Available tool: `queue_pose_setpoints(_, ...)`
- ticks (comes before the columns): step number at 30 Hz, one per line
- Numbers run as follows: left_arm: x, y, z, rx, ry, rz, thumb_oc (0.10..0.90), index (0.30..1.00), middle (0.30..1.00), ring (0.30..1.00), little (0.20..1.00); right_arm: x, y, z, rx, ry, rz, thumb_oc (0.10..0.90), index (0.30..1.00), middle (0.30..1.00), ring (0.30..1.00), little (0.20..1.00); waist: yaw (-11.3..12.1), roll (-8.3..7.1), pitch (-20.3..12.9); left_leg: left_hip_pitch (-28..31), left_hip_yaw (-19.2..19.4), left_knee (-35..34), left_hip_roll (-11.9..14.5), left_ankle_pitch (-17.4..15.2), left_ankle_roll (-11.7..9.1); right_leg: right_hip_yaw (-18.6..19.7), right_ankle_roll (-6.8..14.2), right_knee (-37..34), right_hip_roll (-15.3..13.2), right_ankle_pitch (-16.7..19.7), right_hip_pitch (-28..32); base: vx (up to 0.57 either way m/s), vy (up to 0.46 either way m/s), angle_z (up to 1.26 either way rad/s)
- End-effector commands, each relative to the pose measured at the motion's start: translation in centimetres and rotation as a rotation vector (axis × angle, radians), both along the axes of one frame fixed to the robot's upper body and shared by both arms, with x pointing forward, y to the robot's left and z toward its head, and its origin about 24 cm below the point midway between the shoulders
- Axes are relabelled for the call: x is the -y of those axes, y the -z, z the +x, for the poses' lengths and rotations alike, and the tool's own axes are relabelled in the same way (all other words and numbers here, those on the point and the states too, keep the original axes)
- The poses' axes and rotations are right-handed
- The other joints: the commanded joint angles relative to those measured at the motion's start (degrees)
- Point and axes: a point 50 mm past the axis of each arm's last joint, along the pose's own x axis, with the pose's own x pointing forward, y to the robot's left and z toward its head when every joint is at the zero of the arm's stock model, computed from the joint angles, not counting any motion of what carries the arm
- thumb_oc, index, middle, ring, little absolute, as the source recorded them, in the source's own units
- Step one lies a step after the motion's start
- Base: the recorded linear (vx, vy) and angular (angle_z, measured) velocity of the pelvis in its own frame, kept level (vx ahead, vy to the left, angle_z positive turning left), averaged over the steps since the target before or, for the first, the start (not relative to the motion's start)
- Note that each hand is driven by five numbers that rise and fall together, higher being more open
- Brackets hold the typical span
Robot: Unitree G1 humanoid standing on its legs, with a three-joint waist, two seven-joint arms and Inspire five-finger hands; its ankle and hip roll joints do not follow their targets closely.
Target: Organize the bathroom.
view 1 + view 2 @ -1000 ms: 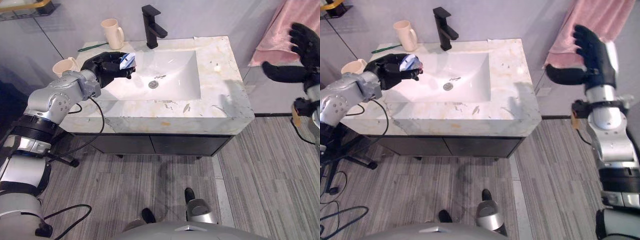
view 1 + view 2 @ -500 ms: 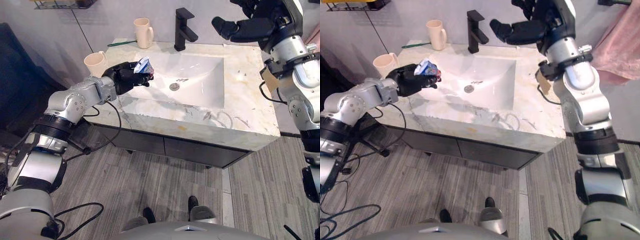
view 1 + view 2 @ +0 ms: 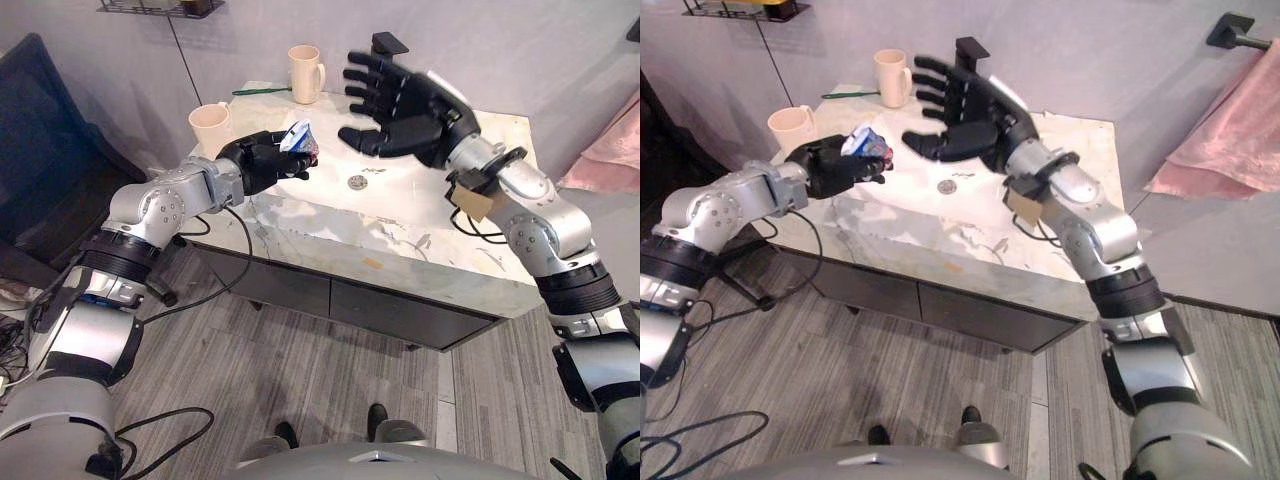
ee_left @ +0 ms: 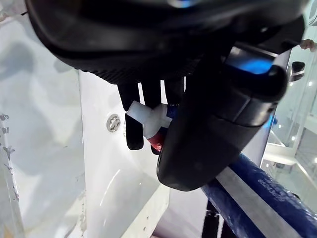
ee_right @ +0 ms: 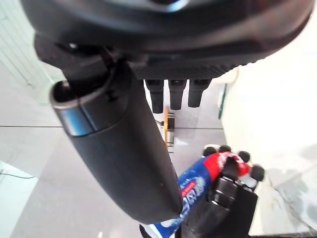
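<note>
So the right hand [image 3: 405, 100] has swung all the way in from beside the pink towel [image 3: 1230, 130] a second ago; now it's over the sink basin [image 3: 385, 185] with fingers spread wide, palm toward the left hand [image 3: 262, 160] at its 9 o'clock; the two are near but apart. The whole view has shifted too, so the camera moved, not the vanity.

The left hand has its fingers and thumb curled round the toothpaste tube [image 3: 298, 137], blue and white with a red end; same grip as before, held just above the marble countertop [image 3: 420, 235] at the basin's left edge.

On the counter: a cream mug [image 3: 209, 123] at the tube's 9 o'clock, another cream mug [image 3: 305, 72] at 12 near the wall, a green toothbrush [image 3: 258, 91] lying just left of that one; the drain [image 3: 357, 182] sits at the tube's 4 o'clock. Grey wood-look floor [image 3: 300, 380] below; grey wall behind, wire shelf [image 3: 160, 8] up top.
</note>
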Motion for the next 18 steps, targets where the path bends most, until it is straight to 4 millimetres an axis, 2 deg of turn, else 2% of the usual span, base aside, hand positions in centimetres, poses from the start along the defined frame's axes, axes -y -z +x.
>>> queue_pose_setpoints(1, 1.2, -5.8, 0.1, 0.229, 0.052, -0.198, 0.400, 0.300, 0.300, 0.300, 0.300, -0.4, -3.2, -0.6, 0.153, -0.064, 0.058, 0.800, 0.900, 0.900, 0.900, 0.900, 0.5, 1.05, -9.1, 0.0, 0.3, 4.6, 3.8, -3.6, -1.3, 1.5, 3.7, 5.0, -0.6, -5.0, -3.6, 0.00, 0.000, 0.00)
queue_pose_setpoints(8, 0.5, -4.7, 0.1, 0.202, 0.016, -0.216, 0.400, 0.300, 0.300, 0.300, 0.300, -0.6, -2.6, -0.9, 0.129, -0.109, 0.066, 0.800, 0.900, 0.900, 0.900, 0.900, 0.3, 0.93, -9.4, 0.3, 0.5, 4.7, 4.0, -3.6, -1.3, 1.8, 3.5, 4.9, -0.3, -5.1, -3.4, 0.00, 0.000, 0.00)
queue_pose_setpoints(12, 0.2, -3.6, 0.1, 0.143, 0.001, -0.220, 0.400, 0.300, 0.300, 0.300, 0.300, -1.1, -3.1, -1.3, 0.163, -0.143, 0.083, 0.800, 0.900, 0.900, 0.900, 0.900, 0.2, 0.93, -9.6, 0.2, 0.3, 4.8, 4.0, -3.6, -1.2, 2.2, 3.5, 4.9, -0.2, -5.1, -3.3, 0.01, -0.006, -0.02)
queue_pose_setpoints(18, 0.7, -2.2, 0.4, 0.115, 0.001, -0.234, 0.400, 0.300, 0.300, 0.300, 0.300, -2.1, -3.8, -1.5, 0.174, -0.205, 0.148, 0.800, 0.900, 0.900, 0.900, 0.900, 0.2, 1.09, -9.7, 0.5, -0.4, 4.7, 3.7, -3.5, -0.9, 2.6, 3.5, 5.1, -0.1, -5.2, -3.1, 0.02, 0.002, -0.03)
